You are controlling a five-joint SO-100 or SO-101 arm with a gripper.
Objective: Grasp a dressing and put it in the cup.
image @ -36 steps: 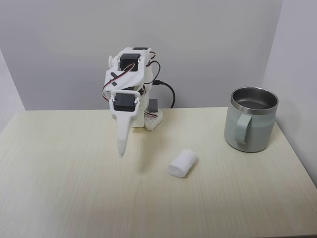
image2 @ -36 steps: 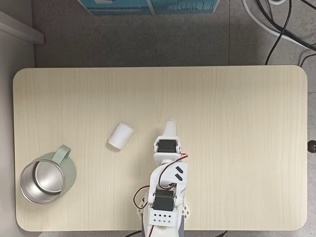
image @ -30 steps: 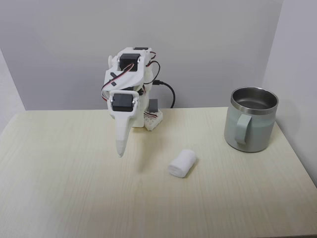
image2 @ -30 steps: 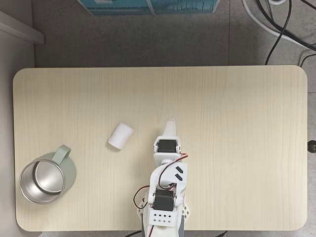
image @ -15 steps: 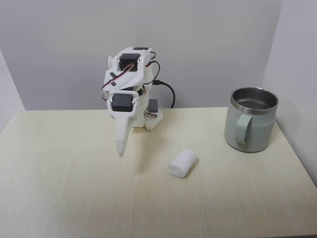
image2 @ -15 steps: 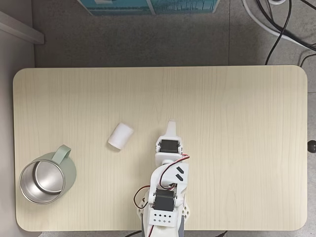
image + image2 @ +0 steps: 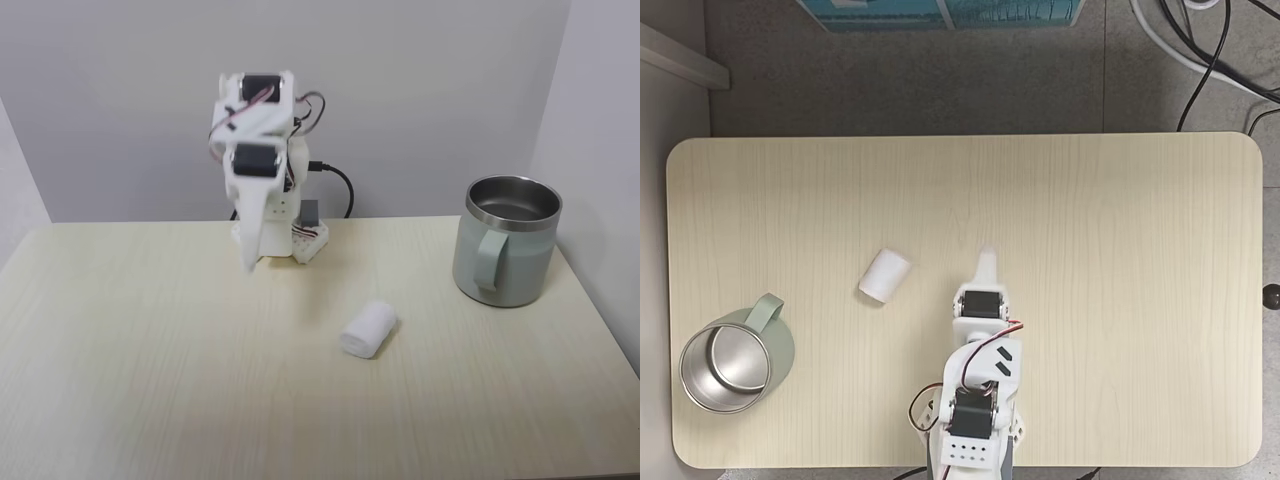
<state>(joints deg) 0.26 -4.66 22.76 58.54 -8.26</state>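
One dressing (image 7: 368, 329) lies well apart from the cup (image 7: 505, 255).

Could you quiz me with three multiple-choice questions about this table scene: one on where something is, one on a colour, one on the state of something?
1. Where does the dressing lie?
A. inside the cup
B. on the bare table, between the arm and the cup
C. between the gripper's fingers

2. What colour is the outside of the cup?
A. bright red
B. black
C. pale grey-green

3. What is in the cup?
A. nothing
B. the dressing
C. a spoon

Answers:
1. B: in both fixed views the white roll rests on the table, apart from the cup and from the gripper.
2. C: its wall is pale grey-green, with a shiny steel rim.
3. A: the fixed view from above looks into a bare steel inside.
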